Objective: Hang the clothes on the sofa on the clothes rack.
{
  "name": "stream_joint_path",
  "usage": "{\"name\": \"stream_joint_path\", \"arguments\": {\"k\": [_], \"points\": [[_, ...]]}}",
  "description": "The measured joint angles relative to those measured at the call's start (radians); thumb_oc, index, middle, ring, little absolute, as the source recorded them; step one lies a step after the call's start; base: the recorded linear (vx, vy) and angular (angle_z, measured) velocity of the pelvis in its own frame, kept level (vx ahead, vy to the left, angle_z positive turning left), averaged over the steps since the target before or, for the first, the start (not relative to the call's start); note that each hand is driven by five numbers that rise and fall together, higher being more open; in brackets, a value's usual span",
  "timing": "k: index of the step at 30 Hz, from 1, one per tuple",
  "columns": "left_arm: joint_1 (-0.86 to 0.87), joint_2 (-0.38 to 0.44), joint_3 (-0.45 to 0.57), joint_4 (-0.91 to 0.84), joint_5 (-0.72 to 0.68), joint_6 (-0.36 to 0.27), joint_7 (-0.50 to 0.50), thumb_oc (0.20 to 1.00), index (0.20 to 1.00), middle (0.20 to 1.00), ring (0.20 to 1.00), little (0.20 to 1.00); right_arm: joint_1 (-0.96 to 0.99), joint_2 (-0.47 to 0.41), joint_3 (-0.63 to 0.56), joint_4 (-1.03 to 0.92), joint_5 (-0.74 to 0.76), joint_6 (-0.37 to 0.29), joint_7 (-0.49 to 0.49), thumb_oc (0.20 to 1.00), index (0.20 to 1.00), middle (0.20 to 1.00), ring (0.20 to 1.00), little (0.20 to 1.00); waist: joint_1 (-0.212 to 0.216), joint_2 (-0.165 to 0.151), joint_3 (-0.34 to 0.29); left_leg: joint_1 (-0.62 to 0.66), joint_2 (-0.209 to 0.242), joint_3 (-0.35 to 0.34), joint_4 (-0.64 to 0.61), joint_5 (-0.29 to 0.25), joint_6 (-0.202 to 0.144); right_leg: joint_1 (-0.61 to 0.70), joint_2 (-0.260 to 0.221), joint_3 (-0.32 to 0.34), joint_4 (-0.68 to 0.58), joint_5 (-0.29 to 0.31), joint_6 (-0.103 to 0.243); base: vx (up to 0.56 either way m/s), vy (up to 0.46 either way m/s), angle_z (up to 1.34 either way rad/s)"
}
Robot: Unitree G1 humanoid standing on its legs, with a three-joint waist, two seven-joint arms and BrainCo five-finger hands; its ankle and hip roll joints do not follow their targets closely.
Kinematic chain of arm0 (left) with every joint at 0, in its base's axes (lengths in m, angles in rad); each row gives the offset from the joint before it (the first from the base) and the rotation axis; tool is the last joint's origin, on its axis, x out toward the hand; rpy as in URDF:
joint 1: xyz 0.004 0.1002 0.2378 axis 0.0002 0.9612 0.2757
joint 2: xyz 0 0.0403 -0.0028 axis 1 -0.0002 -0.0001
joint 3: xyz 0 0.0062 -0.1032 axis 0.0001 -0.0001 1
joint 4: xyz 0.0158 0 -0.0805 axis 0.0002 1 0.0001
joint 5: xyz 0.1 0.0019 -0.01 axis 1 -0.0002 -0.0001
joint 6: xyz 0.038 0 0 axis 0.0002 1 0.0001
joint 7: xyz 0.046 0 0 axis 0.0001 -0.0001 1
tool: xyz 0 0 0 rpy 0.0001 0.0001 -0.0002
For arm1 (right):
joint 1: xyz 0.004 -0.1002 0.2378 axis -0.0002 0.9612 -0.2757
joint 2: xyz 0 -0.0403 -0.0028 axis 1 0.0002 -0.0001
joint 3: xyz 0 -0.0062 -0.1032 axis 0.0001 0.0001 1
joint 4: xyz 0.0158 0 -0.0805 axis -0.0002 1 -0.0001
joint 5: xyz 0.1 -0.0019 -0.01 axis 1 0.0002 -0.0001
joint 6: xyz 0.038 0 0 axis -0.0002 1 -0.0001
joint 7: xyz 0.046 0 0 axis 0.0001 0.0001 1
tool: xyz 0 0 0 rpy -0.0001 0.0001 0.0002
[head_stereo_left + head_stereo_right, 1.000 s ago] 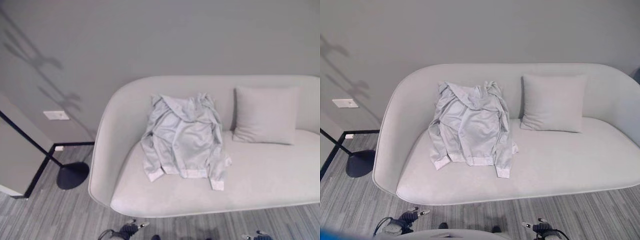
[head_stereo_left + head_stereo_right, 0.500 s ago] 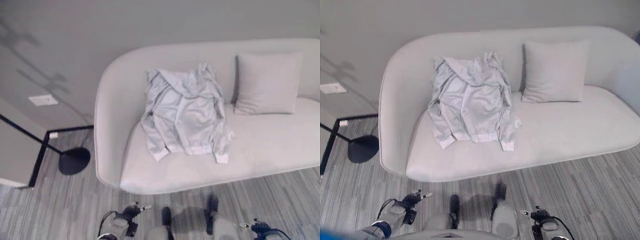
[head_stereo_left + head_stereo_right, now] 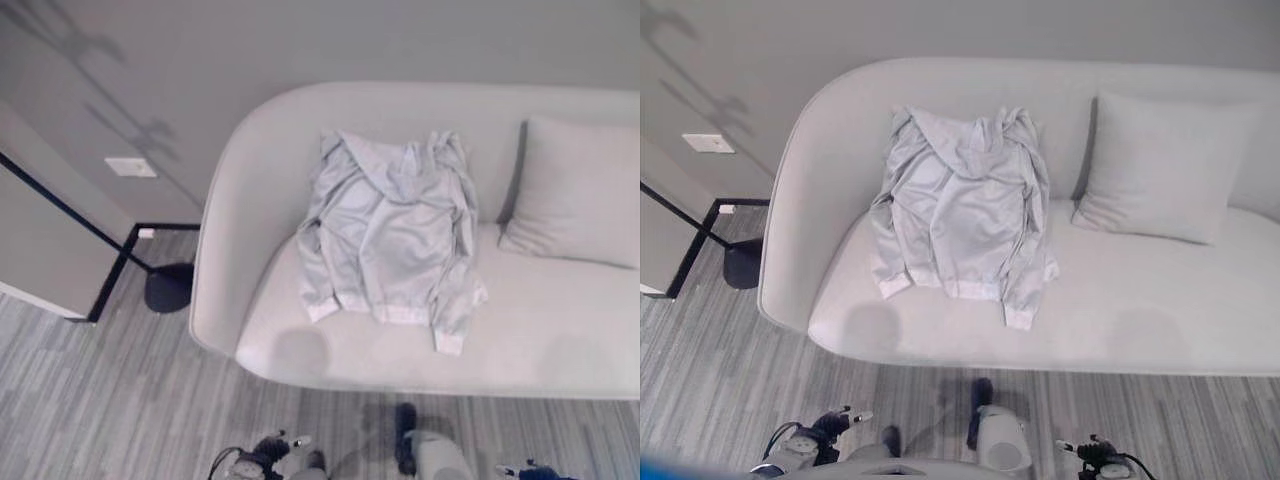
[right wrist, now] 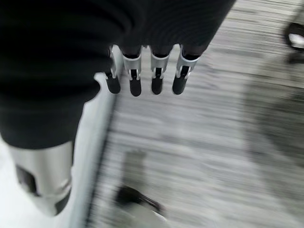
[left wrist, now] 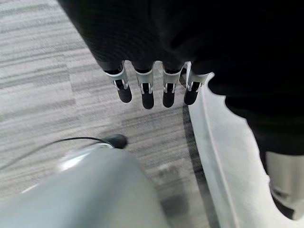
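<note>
You have everything left to do: the pale grey jacket (image 3: 392, 235) lies spread on the light grey rounded sofa (image 3: 560, 345), and your left hand (image 5: 152, 88) and right hand (image 4: 142, 76) hang straight-fingered and empty above the floor.

light: soft, even, dim | shadows: faint on wall (image 3: 90, 60), two on sofa (image 3: 940, 340) seat | blur: floor (image 4: 213, 142) smeared
</note>
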Motion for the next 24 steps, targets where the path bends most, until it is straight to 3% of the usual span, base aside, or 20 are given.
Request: {"name": "stream_joint_path", "arguments": {"k": [2, 3, 5, 6, 7, 8, 9, 10, 13, 15, 18, 24], "points": [[-0.004, 0.005, 0.003, -0.016, -0.002, -0.004, 0.001, 1.0, 1.0, 1.0, 1.0, 1.0, -0.004, 0.0, 0.0, -0.017, 0.011, -0.001, 0.001, 1.0, 1.0, 1.0, 1.0, 1.0, 0.01, -0.009, -0.004, -0.003, 0.007, 0.002, 0.035, 0.015, -0.021, 0.05, 0.021, 0.001, -0.075, 0.028, -0.011, 0.12, -0.182, -0.08], [-0.007, 0.002, 0.027, -0.027, -0.002, -0.007, 0.001, 1.0, 1.0, 1.0, 1.0, 1.0, -0.006, -0.003, 0.0, -0.037, 0.012, -0.019, 0.0, 1.0, 1.0, 1.0, 1.0, 1.0, 0.015, -0.012, -0.01, -0.033, 0.007, 0.001, 0.116, 0.02, -0.027, 0.098, 0.035, -0.001, -0.147, 0.067, -0.048, 0.13, -0.124, -0.09], [-0.013, 0.002, 0.05, -0.037, -0.002, -0.007, 0.001, 1.0, 1.0, 1.0, 1.0, 1.0, -0.019, -0.004, 0.018, -0.037, 0.012, -0.03, 0.0, 1.0, 1.0, 1.0, 1.0, 1.0, 0.036, -0.002, -0.012, -0.059, 0.011, 0.032, 0.189, 0.042, -0.065, 0.139, 0.048, 0.001, -0.194, 0.075, -0.073, 0.14, -0.06, 0.1], [-0.022, 0.001, 0.054, -0.041, -0.003, -0.009, 0.002, 1.0, 1.0, 1.0, 1.0, 1.0, -0.024, -0.005, 0.029, -0.033, 0.013, -0.027, 0.0, 1.0, 1.0, 1.0, 1.0, 1.0, 0.038, -0.027, 0.006, -0.122, 0.008, 0.065, 0.281, 0.044, -0.083, 0.15, 0.032, 0.003, -0.194, 0.066, -0.086, 0.08, -0.001, 0.15], [-0.033, 0.0, 0.047, -0.039, -0.004, -0.009, 0.003, 1.0, 1.0, 1.0, 1.0, 1.0, -0.041, 0.0, 0.036, -0.039, 0.016, -0.025, -0.001, 1.0, 1.0, 1.0, 1.0, 1.0, 0.074, -0.061, 0.022, -0.138, -0.057, 0.105, 0.162, 0.035, -0.069, 0.164, -0.016, 0.029, -0.195, 0.043, -0.099, 0.05, 0.034, 0.03], [-0.041, -0.001, 0.034, -0.041, -0.004, -0.009, 0.002, 1.0, 1.0, 1.0, 1.0, 1.0, -0.059, -0.008, 0.032, -0.038, 0.034, -0.027, -0.002, 1.0, 1.0, 1.0, 1.0, 1.0, 0.084, -0.085, 0.046, -0.163, -0.12, 0.086, -0.054, 0.093, -0.024, 0.171, -0.046, 0.026, -0.194, 0.056, -0.076, 0.05, 0.065, -0.06], [-0.012, -0.001, 0.039, -0.036, -0.003, -0.007, 0.003, 1.0, 1.0, 1.0, 1.0, 1.0, -0.08, -0.007, 0.03, -0.041, 0.034, -0.035, -0.003, 1.0, 1.0, 1.0, 1.0, 1.0, 0.083, -0.066, 0.049, -0.217, -0.154, 0.061, -0.15, 0.156, 0.001, 0.191, -0.042, 0.022, -0.2, 0.031, -0.067, 0.1, 0.099, 0.0], [-0.014, -0.002, 0.033, -0.013, -0.003, -0.014, 0.002, 1.0, 1.0, 1.0, 1.0, 1.0, -0.091, -0.008, 0.031, -0.037, 0.035, -0.035, -0.012, 1.0, 1.0, 1.0, 1.0, 1.0, 0.094, -0.064, 0.052, -0.246, -0.194, 0.025, -0.194, 0.194, -0.025, 0.194, -0.044, 0.032, -0.2, 0.015, -0.063, 0.12, 0.085, -0.21], [0.027, 0.001, 0.042, -0.019, -0.003, -0.006, 0.002, 1.0, 1.0, 1.0, 1.0, 1.0, -0.084, -0.003, 0.03, -0.035, 0.034, -0.039, -0.019, 1.0, 1.0, 1.0, 1.0, 1.0, 0.123, -0.01, 0.078, -0.205, -0.176, 0.031, -0.215, 0.257, 0.037, 0.256, 0.01, 0.078, -0.196, 0.021, -0.028, 0.09, 0.085, -0.69], [0.044, 0.002, 0.04, -0.022, -0.003, -0.008, 0.001, 1.0, 1.0, 1.0, 1.0, 1.0, -0.054, 0.005, 0.031, -0.034, 0.032, -0.036, -0.019, 1.0, 1.0, 1.0, 1.0, 1.0, 0.111, 0.0, 0.074, -0.171, -0.171, 0.038, -0.228, 0.382, 0.056, 0.292, 0.017, 0.086, -0.199, 0.0, 0.0, 0.05, 0.088, -0.16], [0.028, 0.015, 0.042, -0.026, -0.003, -0.007, 0.001, 1.0, 1.0, 1.0, 1.0, 1.0, -0.023, 0.03, 0.031, -0.032, 0.03, -0.032, -0.019, 1.0, 1.0, 1.0, 1.0, 1.0, 0.102, -0.043, 0.068, -0.15, -0.207, 0.072, -0.247, 0.386, 0.071, 0.296, -0.032, 0.107, -0.199, -0.02, 0.044, 0.03, 0.072, -0.18], [0.0, 0.045, 0.071, -0.03, -0.003, -0.008, 0.002, 1.0, 1.0, 1.0, 1.0, 1.0, -0.017, 0.057, 0.032, -0.032, 0.029, -0.031, -0.016, 1.0, 1.0, 1.0, 1.0, 1.0, 0.105, -0.039, 0.069, -0.116, -0.217, 0.092, -0.253, 0.377, 0.082, 0.321, -0.048, 0.106, -0.2, -0.017, 0.061, 0.02, 0.038, -0.09]]}}
